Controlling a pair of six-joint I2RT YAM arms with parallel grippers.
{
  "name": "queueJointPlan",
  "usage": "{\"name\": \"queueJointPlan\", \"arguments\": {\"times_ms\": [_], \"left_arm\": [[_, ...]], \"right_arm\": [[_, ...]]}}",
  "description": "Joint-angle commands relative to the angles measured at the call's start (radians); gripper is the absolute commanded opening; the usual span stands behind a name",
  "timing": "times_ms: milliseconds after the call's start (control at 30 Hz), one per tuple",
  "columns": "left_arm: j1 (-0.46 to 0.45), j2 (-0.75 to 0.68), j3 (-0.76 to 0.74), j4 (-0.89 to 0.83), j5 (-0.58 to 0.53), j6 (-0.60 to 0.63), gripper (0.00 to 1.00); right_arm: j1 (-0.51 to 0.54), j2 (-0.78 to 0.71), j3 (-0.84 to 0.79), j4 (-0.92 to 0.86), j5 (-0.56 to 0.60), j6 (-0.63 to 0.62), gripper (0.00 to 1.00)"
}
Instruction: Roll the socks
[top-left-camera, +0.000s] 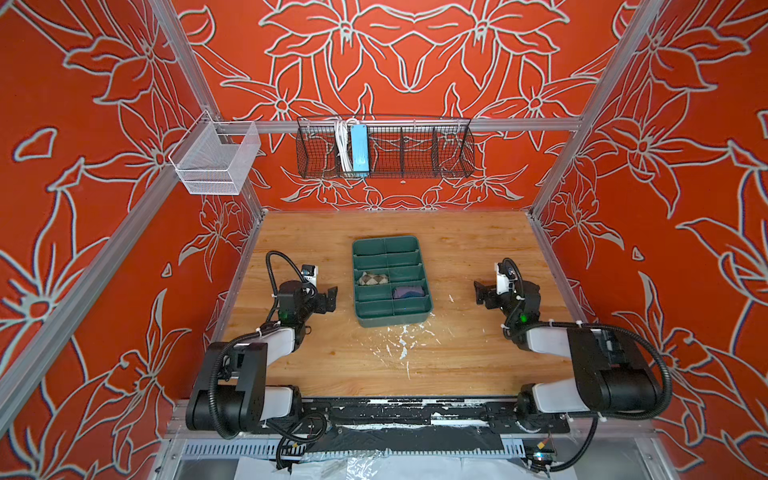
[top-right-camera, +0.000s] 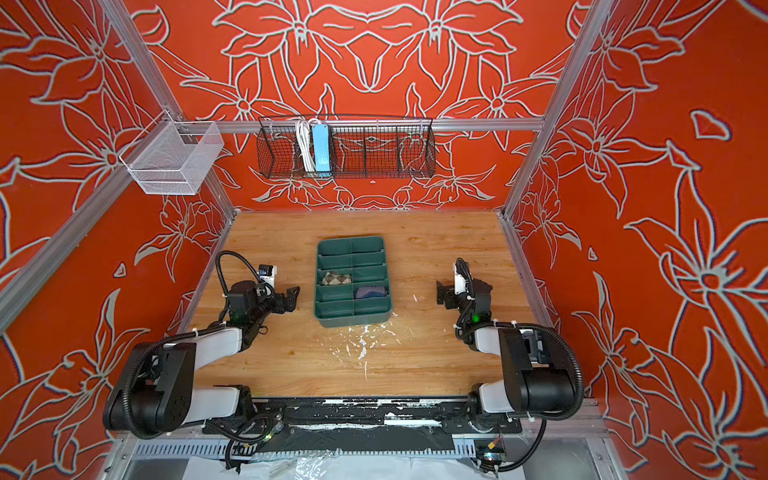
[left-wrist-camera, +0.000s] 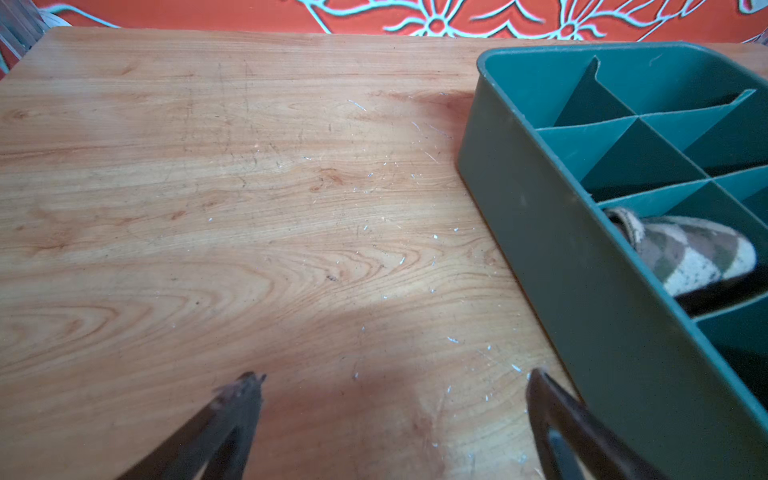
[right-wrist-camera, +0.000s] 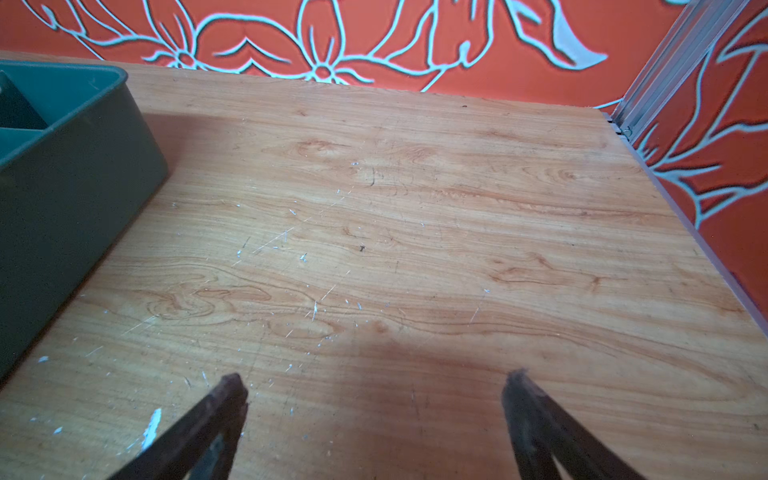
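Both socks are already tucked into the green tray (top-left-camera: 392, 319) that's been set in the middle of the wooden table (top-left-camera: 478, 249). The beige argyle sock (top-left-camera: 372, 278) is bundled up in a left-hand slot, third row from the back wall, and it can be seen up close in the left wrist view too (left-wrist-camera: 690, 257). The purple sock (top-left-camera: 408, 293) is stuffed in the right-hand slot one row nearer the robot, so the two are sat diagonally next to each other with a divider between them.

The left gripper (top-left-camera: 329, 298) is parked just beside the tray's left wall, low over the wood. Its fingers (left-wrist-camera: 245, 399) are spread wide and nothing is held between them, just bare tabletop. The right gripper (top-left-camera: 479, 293) is kept further off on the tray's other side, with a clear strip of table in between. Same deal there: fingers (right-wrist-camera: 232, 399) splayed right out, nothing gripped. Some white flecks (top-left-camera: 401, 340) are scattered on the wood in front of the tray.
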Motion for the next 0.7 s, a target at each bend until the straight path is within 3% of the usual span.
{"name": "queueJointPlan", "arguments": {"times_ms": [0, 667], "left_arm": [[0.007, -0.014, -0.006, 0.028, 0.017, 0.016, 0.97], [0.029, 0.006, 0.018, 0.003, 0.046, 0.0, 0.97]], "right_arm": [[-0.006, -0.015, -0.012, 0.023, -0.012, -0.02, 0.98], [-0.007, -0.014, -0.013, 0.021, -0.012, -0.021, 0.98]]}}
